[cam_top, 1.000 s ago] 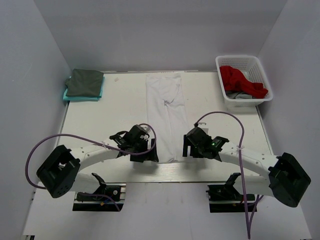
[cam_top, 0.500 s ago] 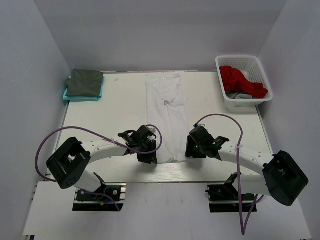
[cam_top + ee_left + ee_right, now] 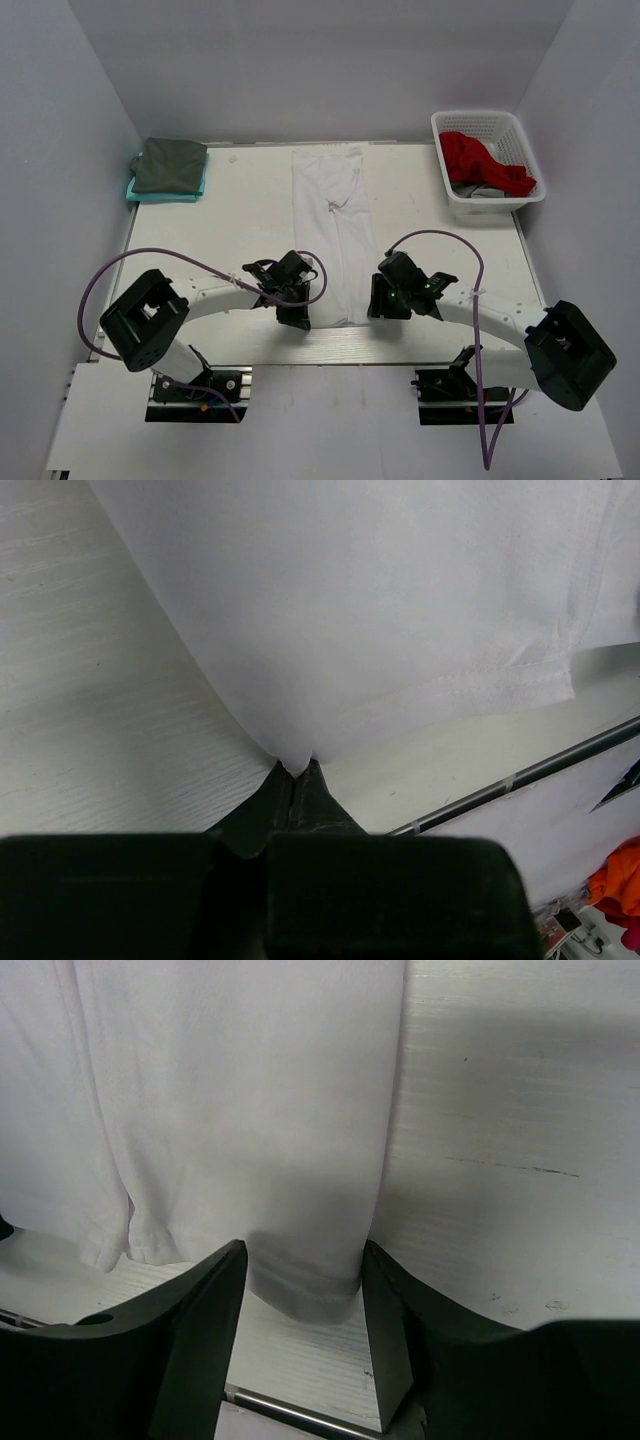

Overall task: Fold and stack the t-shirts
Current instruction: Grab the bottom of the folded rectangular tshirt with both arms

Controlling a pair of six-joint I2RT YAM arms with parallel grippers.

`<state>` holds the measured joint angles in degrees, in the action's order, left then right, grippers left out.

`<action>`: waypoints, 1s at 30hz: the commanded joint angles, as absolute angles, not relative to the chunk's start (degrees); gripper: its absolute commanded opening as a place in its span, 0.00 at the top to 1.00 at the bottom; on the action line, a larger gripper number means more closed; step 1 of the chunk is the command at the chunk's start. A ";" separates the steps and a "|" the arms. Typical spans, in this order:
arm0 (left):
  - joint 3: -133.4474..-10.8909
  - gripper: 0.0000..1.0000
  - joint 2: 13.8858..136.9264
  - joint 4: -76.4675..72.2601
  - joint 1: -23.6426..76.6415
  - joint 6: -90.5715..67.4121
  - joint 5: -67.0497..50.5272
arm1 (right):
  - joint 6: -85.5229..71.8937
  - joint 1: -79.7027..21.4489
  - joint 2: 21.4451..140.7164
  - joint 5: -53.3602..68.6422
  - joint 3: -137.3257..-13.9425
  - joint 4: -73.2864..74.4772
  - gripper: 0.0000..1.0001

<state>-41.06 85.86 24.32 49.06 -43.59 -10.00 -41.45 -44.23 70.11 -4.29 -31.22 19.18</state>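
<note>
White pair of pants lay stretched down the middle of the table, waist toward 12 o'clock, hem toward 6. The left gripper was clamped tight on a pinch of its 7 o'clock hem corner; the right gripper stood part-open astride the 5 o'clock corner, cloth between its fingers. A grey-green shirt sat on a teal shirt at 10 o'clock; red cloth filled the basket at 2.
</note>
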 commanded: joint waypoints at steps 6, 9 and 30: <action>-41.13 1.00 88.86 29.00 49.39 -43.15 -4.75 | -42.63 -44.21 70.40 -3.35 -31.38 24.87 0.47; -40.52 1.00 86.67 29.00 49.39 -43.68 -4.75 | -42.89 -44.21 70.40 -2.03 -30.76 25.40 0.49; -50.08 1.00 78.22 25.84 48.34 -39.73 -2.99 | -40.52 -43.33 71.10 -13.44 -44.90 25.50 1.00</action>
